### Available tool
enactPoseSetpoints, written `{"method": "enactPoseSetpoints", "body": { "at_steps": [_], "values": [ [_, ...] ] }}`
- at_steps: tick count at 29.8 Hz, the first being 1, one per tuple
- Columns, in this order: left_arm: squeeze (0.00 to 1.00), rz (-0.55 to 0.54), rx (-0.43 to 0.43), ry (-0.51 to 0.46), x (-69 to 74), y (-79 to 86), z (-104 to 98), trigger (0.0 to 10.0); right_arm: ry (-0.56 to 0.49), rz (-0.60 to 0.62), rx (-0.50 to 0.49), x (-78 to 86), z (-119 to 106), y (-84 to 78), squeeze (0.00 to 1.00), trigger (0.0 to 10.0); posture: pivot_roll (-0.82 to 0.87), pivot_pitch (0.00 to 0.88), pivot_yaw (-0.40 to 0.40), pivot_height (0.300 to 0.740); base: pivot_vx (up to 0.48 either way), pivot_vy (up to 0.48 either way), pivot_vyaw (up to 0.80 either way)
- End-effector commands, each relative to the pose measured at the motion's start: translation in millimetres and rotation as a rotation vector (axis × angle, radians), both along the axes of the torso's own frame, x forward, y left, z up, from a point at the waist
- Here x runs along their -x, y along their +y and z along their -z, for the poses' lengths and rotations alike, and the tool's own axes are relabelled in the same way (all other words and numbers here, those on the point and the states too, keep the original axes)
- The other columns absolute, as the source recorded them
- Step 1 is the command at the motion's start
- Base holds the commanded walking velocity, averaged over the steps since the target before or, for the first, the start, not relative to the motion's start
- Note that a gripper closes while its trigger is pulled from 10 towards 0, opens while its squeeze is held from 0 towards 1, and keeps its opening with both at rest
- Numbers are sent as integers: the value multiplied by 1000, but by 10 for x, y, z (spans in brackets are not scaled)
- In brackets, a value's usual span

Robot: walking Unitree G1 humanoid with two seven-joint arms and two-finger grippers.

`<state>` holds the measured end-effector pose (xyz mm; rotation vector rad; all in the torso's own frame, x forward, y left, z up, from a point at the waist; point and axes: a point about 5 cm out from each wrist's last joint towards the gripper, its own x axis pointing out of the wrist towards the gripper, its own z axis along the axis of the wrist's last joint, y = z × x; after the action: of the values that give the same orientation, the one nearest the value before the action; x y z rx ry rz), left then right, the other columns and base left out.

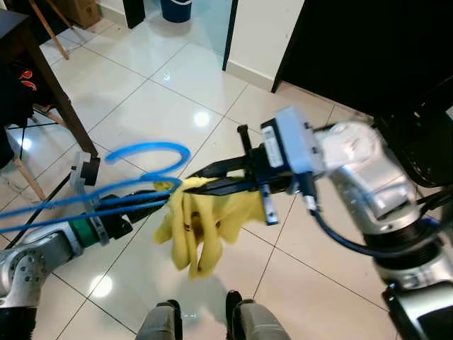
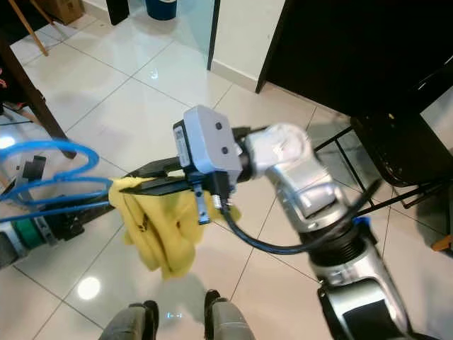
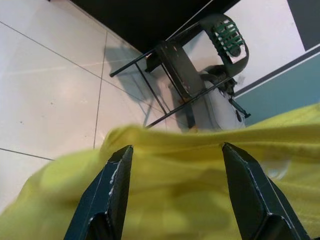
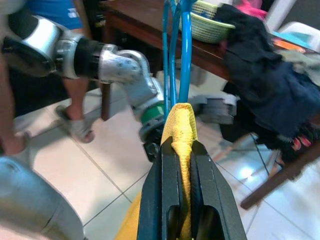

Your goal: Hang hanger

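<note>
**Dressing the hanger: garment pinched, hanging not yet begun**

Holding a fold of the yellow garment (image 1: pixel 198 227) between its two black fingers, the right end effector (image 1: pixel 205 180) is clenched on the cloth; the right wrist view shows the yellow hem squeezed tight in the narrow gap. The rest of the garment droops toward the tiled floor (image 1: pixel 163 106), above the robot's feet.

The blue hanger (image 1: pixel 145 152) extends from the left arm at about 9 o'clock of the head view, its hook curling at about 10 o'clock of the garment, its bars meeting the cloth at the pinch point. The left end effector (image 3: pixel 175 195) has fingers spread, yellow cloth lying just beyond them. How the hanger is gripped cannot be told.

Judgement: step in hand is fitting cloth onto hanger; no rail is identifiable. A dark wooden desk (image 4: pixel 150 25) with clothes and a basket (image 4: pixel 210 22) stands beyond the hanger.

Next move calls for drawing the garment's opening over the hanger's shoulder without losing the pinch.
</note>
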<state>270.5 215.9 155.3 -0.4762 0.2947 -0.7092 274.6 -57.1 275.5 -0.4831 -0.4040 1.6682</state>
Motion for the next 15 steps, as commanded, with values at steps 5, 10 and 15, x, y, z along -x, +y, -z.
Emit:
{"method": "enactPoseSetpoints", "body": {
  "at_steps": [5,10,15],
  "values": [
    [0,-25,13,2,64,98,-10,10000,22,29,-27,-5,113,36,0,0,21,177,-22,740,0,0,0],
    [0,-13,4,18,207,181,-32,10000,47,58,-20,-36,260,33,0,0,27,177,-23,740,0,0,0],
    [0,-4,7,44,266,164,16,10000,47,62,-19,-51,278,43,0,0,34,180,-24,740,0,0,0]
  ]
}}
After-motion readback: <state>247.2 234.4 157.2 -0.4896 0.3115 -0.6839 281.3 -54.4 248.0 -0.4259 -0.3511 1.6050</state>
